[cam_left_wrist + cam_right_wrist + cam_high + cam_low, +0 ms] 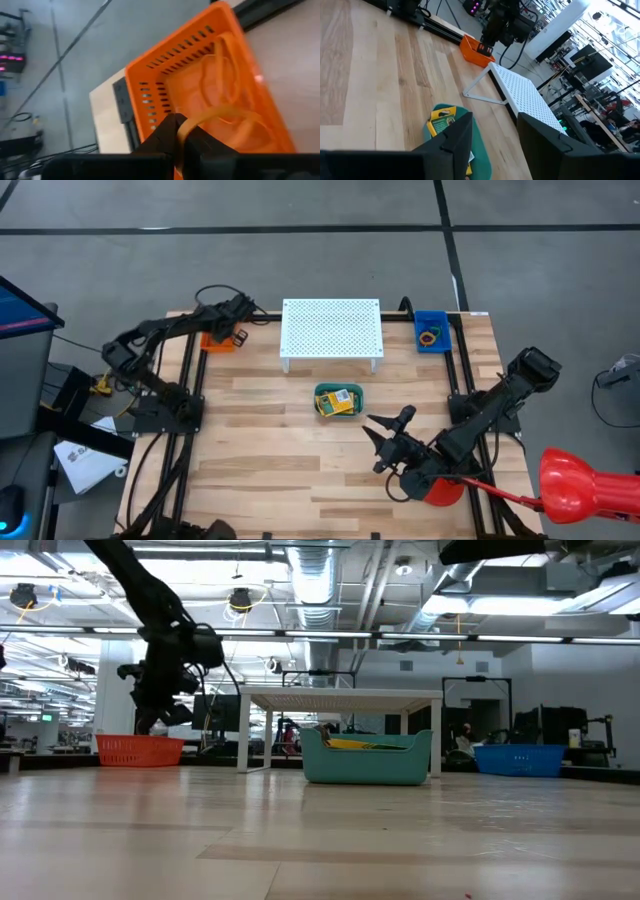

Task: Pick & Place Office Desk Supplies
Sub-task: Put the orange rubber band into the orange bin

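Observation:
My left gripper (232,337) is at the table's far left, just above the orange basket (218,340), and is shut on an orange rubber band (227,111). More orange bands (220,65) lie on the basket's floor. In the low view this gripper (150,718) hangs over the basket (140,750). A teal basket (322,392) at mid-table holds yellow-and-green crayon boxes (340,401). My right gripper (388,430) hovers open to the near right of it, touching nothing; its fingers (462,132) point toward the teal basket (480,150). My left gripper pinches one end of the orange rubber band's loop (184,125) between its two fingertips. The fingers slant down toward the orange basket. The rest of the loop (250,120) sticks out past the fingertips over the basket's inside; whether it touches the basket I cannot tell.
A white perforated stand (332,330) sits at the far middle. A blue basket (432,332) with rubber bands is at the far right. A red round disc (442,492) lies under my right arm near the front right. Bare wood lies at the near left.

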Controlling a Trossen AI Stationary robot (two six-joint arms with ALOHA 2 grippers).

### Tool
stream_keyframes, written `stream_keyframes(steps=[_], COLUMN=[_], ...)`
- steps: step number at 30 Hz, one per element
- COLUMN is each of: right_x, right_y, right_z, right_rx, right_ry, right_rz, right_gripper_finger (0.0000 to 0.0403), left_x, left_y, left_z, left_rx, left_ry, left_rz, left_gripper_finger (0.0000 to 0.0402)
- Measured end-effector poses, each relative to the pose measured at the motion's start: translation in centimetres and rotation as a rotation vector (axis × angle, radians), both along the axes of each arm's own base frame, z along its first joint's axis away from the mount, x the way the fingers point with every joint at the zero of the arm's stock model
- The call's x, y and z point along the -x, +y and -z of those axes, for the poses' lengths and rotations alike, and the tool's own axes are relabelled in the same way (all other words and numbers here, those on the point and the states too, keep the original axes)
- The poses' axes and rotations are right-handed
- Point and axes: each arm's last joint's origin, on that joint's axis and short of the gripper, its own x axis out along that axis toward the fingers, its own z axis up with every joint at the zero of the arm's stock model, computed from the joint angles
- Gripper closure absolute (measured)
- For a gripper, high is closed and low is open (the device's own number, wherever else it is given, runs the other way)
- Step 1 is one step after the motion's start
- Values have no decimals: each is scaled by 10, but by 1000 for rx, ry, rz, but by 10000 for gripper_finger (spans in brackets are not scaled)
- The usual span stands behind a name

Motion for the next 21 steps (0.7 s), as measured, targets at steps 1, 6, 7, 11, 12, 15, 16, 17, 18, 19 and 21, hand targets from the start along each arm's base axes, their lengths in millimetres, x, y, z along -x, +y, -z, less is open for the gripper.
stream_keyframes(steps=[1, 6, 7, 11, 12, 15, 16, 17, 18, 19, 21], right_x=[0, 3, 3, 4, 5, 6, 6, 6, 6, 6, 6], right_y=[0, -2, -2, -4, -4, -2, -2, -2, -2, -2, -2], right_z=[0, 3, 4, 5, 5, 5, 5, 5, 5, 5, 5], right_rx=[-2, -7, -10, -14, -13, -11, -12, -12, -12, -12, -12], right_ry=[0, 9, 9, 13, 14, 15, 15, 15, 15, 15, 15], right_rz=[0, 12, 15, 22, 22, 16, 16, 16, 16, 16, 16], right_gripper_finger=[251, 251, 251, 251, 251, 251, 251, 251, 251, 251, 251], left_x=[-1, -5, -6, -7, -6, -5, -5, -5, -5, -6, -6], left_y=[2, 7, 8, 8, 8, 7, 7, 6, 6, 5, 4], left_z=[0, -6, -8, -16, -17, -19, -20, -20, -20, -20, -19], left_rx=[-2, -20, -23, -11, -3, 22, 25, 30, 34, 38, 51], left_ry=[19, 44, 45, 63, 72, 93, 95, 99, 100, 94, 83], left_rz=[1, 19, 26, 46, 46, 46, 46, 46, 47, 52, 55], left_gripper_finger=[401, 390, 384, 345, 333, 295, 283, 270, 258, 247, 227])
